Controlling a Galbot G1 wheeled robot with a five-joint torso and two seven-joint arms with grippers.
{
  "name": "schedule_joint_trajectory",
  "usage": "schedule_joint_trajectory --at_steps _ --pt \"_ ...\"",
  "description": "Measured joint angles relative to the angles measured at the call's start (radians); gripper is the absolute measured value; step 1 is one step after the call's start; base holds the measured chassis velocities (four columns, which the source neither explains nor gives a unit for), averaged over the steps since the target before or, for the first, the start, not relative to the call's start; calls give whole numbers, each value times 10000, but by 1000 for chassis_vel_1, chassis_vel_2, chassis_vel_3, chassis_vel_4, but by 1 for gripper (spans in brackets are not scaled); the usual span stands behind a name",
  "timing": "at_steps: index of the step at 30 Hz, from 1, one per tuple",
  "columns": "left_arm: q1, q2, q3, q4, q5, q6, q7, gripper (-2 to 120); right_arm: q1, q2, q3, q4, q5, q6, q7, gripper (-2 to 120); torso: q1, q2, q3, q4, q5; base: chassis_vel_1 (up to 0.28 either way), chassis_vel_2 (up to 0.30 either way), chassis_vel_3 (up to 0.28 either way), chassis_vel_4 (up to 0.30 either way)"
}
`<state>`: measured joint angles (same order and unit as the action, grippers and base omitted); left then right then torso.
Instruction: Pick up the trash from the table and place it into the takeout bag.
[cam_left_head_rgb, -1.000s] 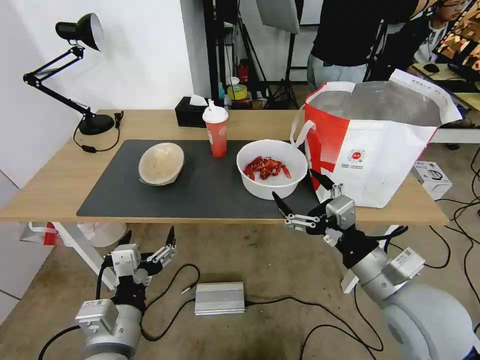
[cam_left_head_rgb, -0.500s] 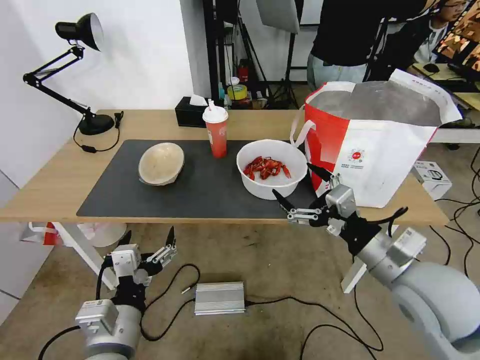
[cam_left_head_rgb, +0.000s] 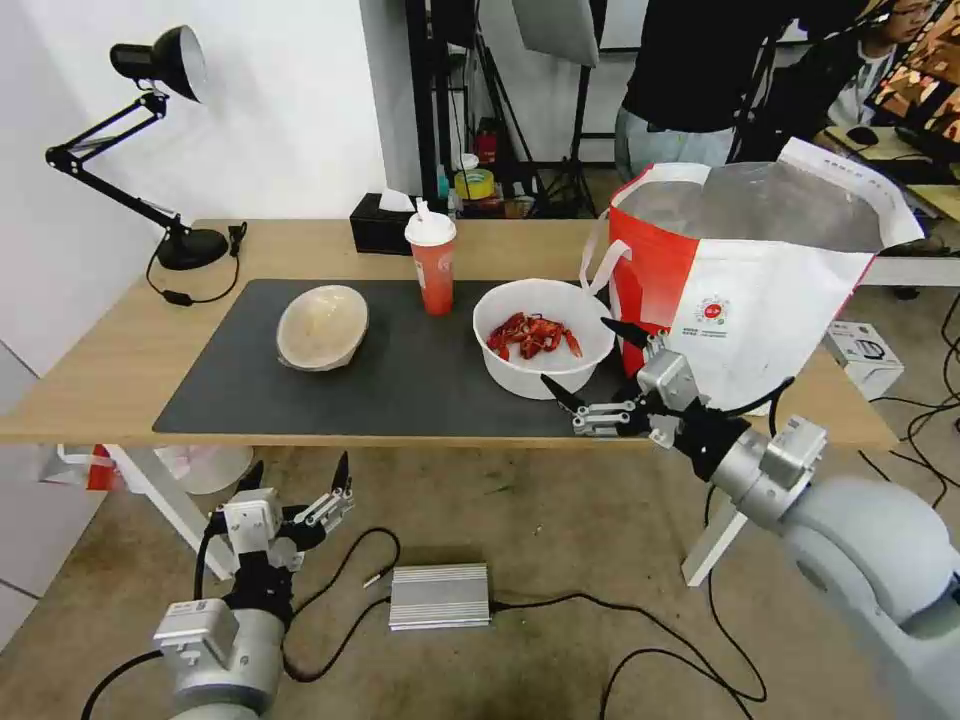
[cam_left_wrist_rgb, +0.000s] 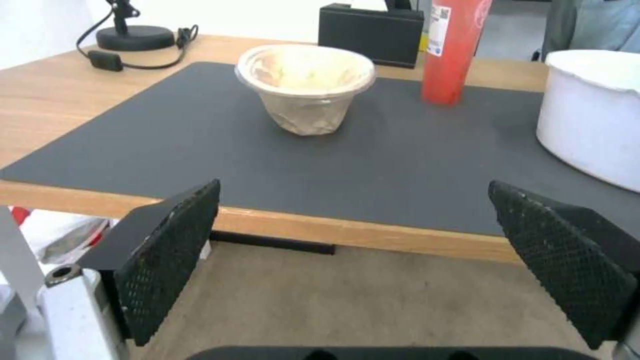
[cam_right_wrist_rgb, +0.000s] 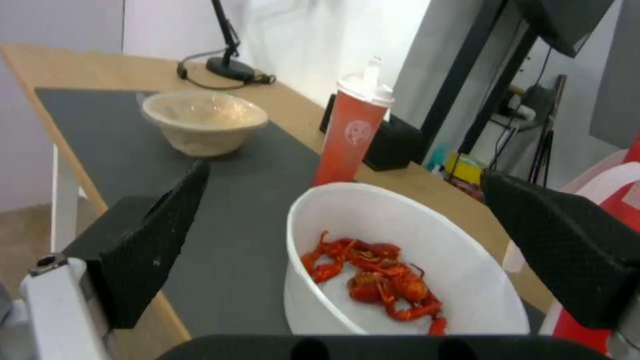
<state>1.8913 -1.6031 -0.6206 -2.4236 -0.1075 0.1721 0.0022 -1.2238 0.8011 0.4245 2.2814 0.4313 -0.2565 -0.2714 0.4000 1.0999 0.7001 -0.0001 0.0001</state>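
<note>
On the dark mat (cam_left_head_rgb: 400, 385) of the table (cam_left_head_rgb: 110, 375) stand the trash items: a beige pulp bowl (cam_left_head_rgb: 322, 326), a red cup with white lid (cam_left_head_rgb: 432, 262), and a white bowl of red crayfish shells (cam_left_head_rgb: 545, 335). The white-and-red takeout bag (cam_left_head_rgb: 750, 290) stands open at the table's right end. My right gripper (cam_left_head_rgb: 575, 352) is open at the table's front edge, just in front of the white bowl (cam_right_wrist_rgb: 400, 260) and apart from it. My left gripper (cam_left_head_rgb: 298, 470) hangs open below the table's front edge, facing the beige bowl (cam_left_wrist_rgb: 305, 85).
A black desk lamp (cam_left_head_rgb: 160, 150) and a black tissue box (cam_left_head_rgb: 382, 225) sit at the table's back. A silver box (cam_left_head_rgb: 440, 595) and cables lie on the floor under me. A small white box (cam_left_head_rgb: 862, 355) lies beside the bag. People stand behind the table.
My right gripper has shifted slightly left, toward the white bowl. The left arm has not moved.
</note>
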Motion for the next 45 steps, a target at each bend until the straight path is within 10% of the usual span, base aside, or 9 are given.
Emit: schedule_joint_trajectory --at_steps 45 --pt "-78 -4 118 244 37 -18 -76 99 2925 -2296 -2297 -1317 1025 -851 -660 100 0 0 0 1 0 0 0 0 0"
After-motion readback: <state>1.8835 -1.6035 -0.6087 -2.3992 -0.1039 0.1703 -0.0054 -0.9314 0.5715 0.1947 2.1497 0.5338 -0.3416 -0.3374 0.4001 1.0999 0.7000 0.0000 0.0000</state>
